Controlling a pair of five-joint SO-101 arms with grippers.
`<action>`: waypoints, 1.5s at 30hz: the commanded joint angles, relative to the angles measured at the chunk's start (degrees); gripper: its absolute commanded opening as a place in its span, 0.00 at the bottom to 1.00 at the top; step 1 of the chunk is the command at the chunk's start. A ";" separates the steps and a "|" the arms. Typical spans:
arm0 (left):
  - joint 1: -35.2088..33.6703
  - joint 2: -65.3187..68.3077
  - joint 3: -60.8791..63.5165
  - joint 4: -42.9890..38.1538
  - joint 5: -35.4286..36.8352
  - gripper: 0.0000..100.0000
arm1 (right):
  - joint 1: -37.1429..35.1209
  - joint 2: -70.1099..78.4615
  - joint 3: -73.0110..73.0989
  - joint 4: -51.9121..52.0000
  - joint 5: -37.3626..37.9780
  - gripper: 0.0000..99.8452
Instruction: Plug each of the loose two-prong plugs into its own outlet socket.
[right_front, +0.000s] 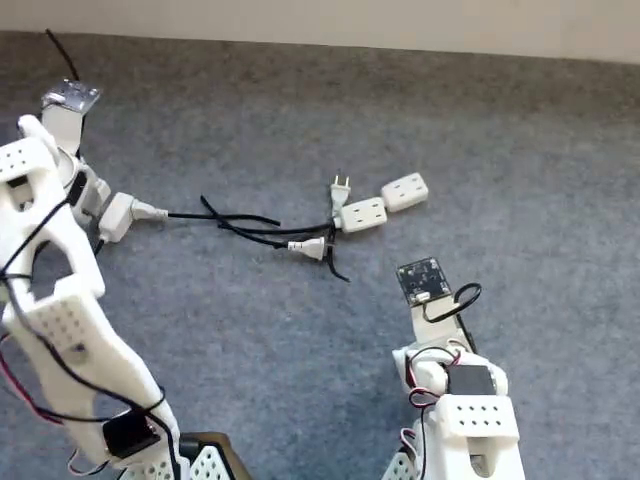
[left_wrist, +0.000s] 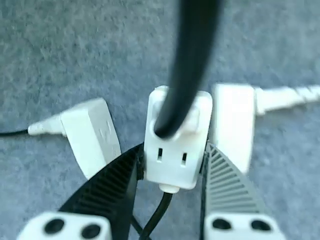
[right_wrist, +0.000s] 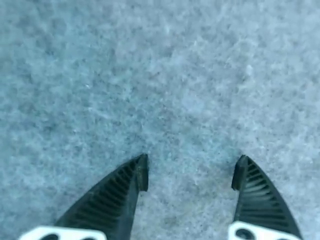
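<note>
At the left side of the worktop (right_front: 520, 150), under the left arm, the left pincer (left_wrist: 172, 161) is pinching a white outlet socket (left_wrist: 176, 150) across its two flat sides. The socket's two slots are facing the wrist camera, and a thick black cord (left_wrist: 192, 55) is meeting its far end. Two more white bodies are lying just beside it, one on each side: an angled body (left_wrist: 90, 135) with a tapering collar and a blocky body (left_wrist: 232, 125) with a ribbed strain relief.

Near the middle of the worktop, one loose plug (right_front: 341, 187) is lying with its prongs pointing away from the arms, just beside two spare sockets (right_front: 362, 214) (right_front: 405, 191). A second plug (right_front: 308, 249) is lying among crossing black cables (right_front: 240, 222). The right pincer (right_wrist: 190, 175) is hanging spread over bare grey surface, gripping nothing.

Judging by their look, the plugs are light, hard moulded plastic, smooth enough to be twisting between ribbed pads. The stiff cords will likely be tugging them off line. The thin prongs are looking easy to bend if pushed in askew. The best hold is probably across the flat sides of the plug body, behind the prongs, not on the cord or collar. A socket this light will be sliding unless braced.

A faint moulded mark is showing on the angled body, too blurred to read, and no other writing is legible.
</note>
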 joint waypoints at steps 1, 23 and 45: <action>-0.66 17.27 -28.62 6.24 0.97 0.02 | -0.92 -0.48 -0.04 -1.01 0.00 0.27; -4.79 27.21 -59.74 18.11 7.74 0.35 | -0.92 -0.48 -0.04 -1.10 0.00 0.27; 43.30 -8.40 -17.89 5.10 18.99 0.34 | 9.63 -0.48 -2.59 -0.84 -3.96 0.27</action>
